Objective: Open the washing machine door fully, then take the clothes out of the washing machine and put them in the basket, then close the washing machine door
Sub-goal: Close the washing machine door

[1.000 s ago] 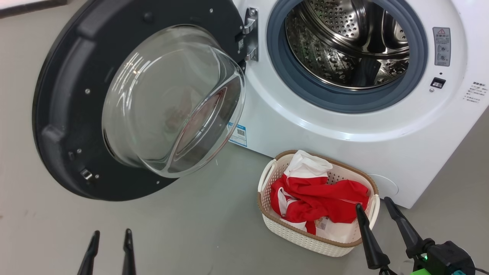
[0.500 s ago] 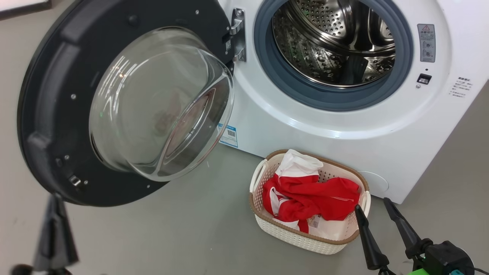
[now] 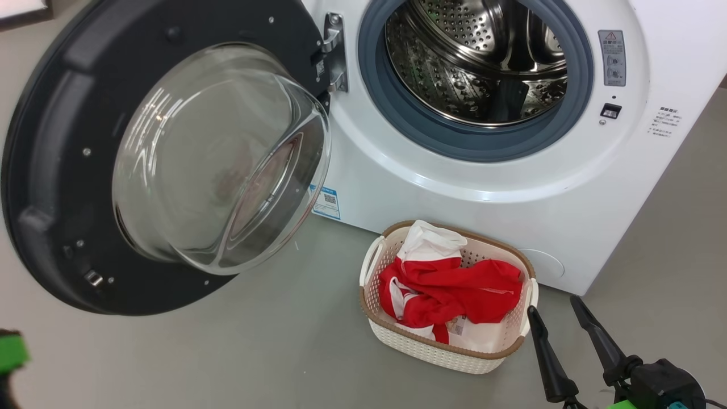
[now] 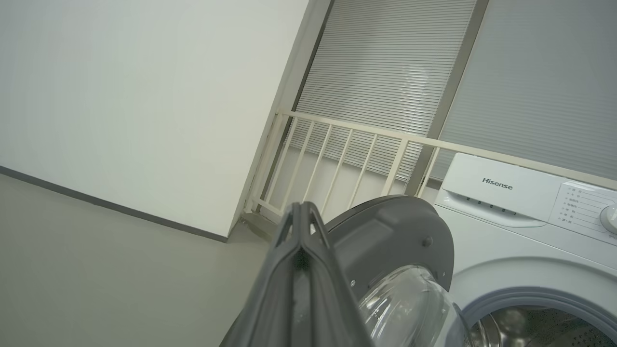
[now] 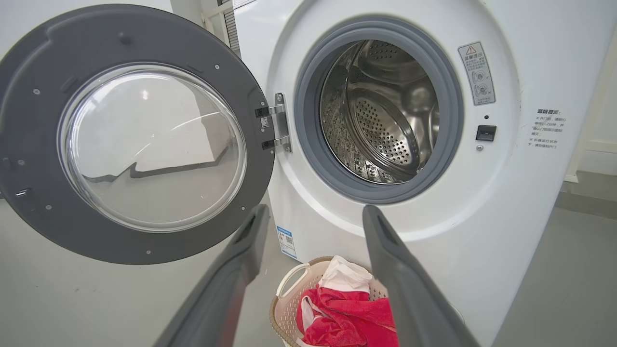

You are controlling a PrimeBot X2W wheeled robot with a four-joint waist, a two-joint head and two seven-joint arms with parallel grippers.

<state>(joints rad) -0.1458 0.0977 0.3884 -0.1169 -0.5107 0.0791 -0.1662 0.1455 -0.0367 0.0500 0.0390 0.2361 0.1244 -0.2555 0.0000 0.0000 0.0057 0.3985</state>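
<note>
Above the grey floor (image 3: 284,352), the left end effector (image 4: 301,209) has closed.

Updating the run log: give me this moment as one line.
door: wide open | drum: looks empty | clothes: in basket | left gripper: shut | right gripper: open | next: close door

Here's the left gripper (image 4: 301,212) pinched tight, both fingers pressed together with nothing between, green blur (image 3: 10,352) at the head view's lower-left edge, probably that arm's wrist, right gripper (image 3: 552,305) low right, fingers spread wide, empty
</note>
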